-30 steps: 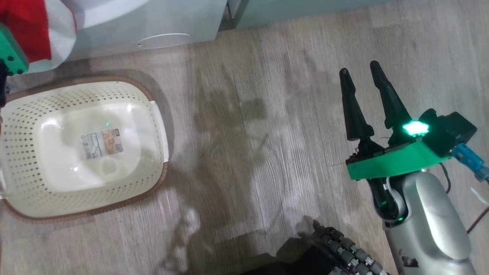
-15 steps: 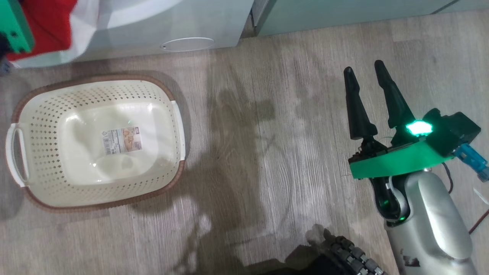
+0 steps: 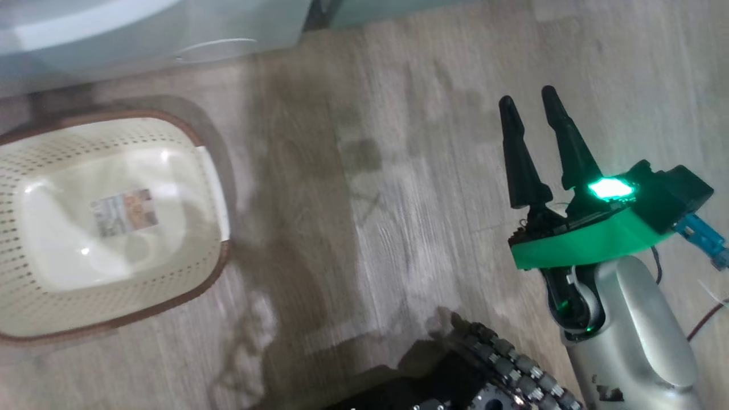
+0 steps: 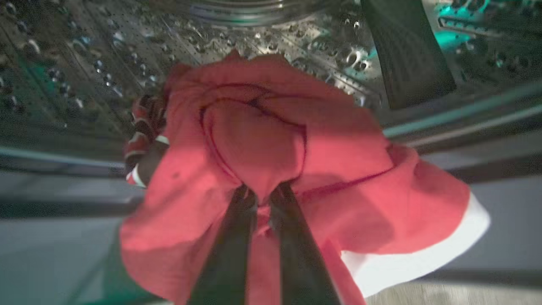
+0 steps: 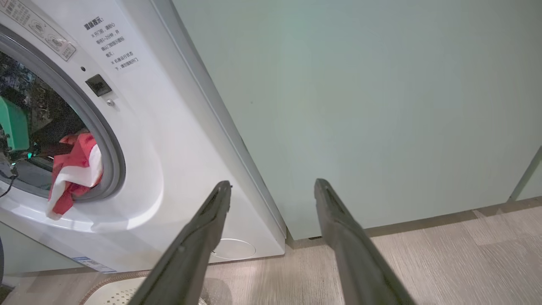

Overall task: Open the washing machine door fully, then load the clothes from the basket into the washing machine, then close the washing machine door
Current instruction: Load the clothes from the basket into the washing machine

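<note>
Red clothes (image 5: 74,167) drape over grey gasket (image 5: 115,156).

Unreadable Chinese notice (image 5: 111,43) on washing machine (image 5: 173,144)

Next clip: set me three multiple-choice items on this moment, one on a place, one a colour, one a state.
1. Where are the clothes? A folded on a shelf; B at the washing machine's drum opening, pinched by the left gripper; C hung on a hook.
2. What colour is the basket's rim? A blue; B black; C brown.
3. How is the right gripper? A shut on cloth; B open, empty; C shut, empty.
B: red cloth hangs over the grey gasket. C: a brown band edges it. B: its fingers stand apart, nothing between.
</note>
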`<state>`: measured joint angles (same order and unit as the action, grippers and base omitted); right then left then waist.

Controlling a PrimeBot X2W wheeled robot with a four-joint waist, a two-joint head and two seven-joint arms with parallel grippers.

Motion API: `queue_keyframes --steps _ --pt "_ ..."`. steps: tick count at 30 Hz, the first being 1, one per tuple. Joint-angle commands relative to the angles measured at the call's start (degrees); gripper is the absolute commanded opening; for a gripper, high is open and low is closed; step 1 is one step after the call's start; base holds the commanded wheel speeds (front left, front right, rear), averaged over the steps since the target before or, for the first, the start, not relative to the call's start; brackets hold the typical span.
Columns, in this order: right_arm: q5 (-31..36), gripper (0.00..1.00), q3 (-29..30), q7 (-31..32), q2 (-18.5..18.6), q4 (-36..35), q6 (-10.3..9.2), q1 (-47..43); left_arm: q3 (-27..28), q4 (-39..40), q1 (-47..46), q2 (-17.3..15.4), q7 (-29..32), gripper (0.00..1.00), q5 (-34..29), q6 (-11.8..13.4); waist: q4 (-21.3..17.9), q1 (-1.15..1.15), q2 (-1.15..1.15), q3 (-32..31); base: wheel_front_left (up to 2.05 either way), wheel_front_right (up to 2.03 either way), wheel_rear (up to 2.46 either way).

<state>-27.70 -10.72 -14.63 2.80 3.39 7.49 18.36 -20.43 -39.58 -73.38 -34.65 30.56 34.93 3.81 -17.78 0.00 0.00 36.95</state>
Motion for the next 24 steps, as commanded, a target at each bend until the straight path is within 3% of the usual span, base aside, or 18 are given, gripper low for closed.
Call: queue_keyframes --steps 1,7,14,24 --pt "-0.6 1.00 -1.4 -0.4 0.1 -2.1 0.00 0.4 2.1 2.5 -3.2 -3.8 -0.1 0.00 -0.4 0.5 -2.1 0.00 0.00 1.9 0.00 0.00 0.00" --pt "-2.6 1.00 -3.1 -0.4 0.1 -3.4 0.00 0.7 4.2 4.2 -6.1 -6.4 -3.4 0.00 -1.2 2.7 -5.4 0.00 0.00 5.3 0.00 0.00 0.00" --pt "-4.3 1.00 -4.3 -0.4 0.1 -4.6 0.00 1.1 7.0 4.2 -9.3 -7.2 -11.5 0.00 -1.3 3.7 -7.4 0.00 0.00 8.4 0.00 0.00 0.00" --pt "-5.4 1.00 -5.4 -0.4 0.1 -5.8 0.00 1.8 9.2 2.8 -13.9 -7.4 -30.0 0.00 -3.0 1.5 -8.9 0.00 0.00 11.5 0.00 0.00 0.00"
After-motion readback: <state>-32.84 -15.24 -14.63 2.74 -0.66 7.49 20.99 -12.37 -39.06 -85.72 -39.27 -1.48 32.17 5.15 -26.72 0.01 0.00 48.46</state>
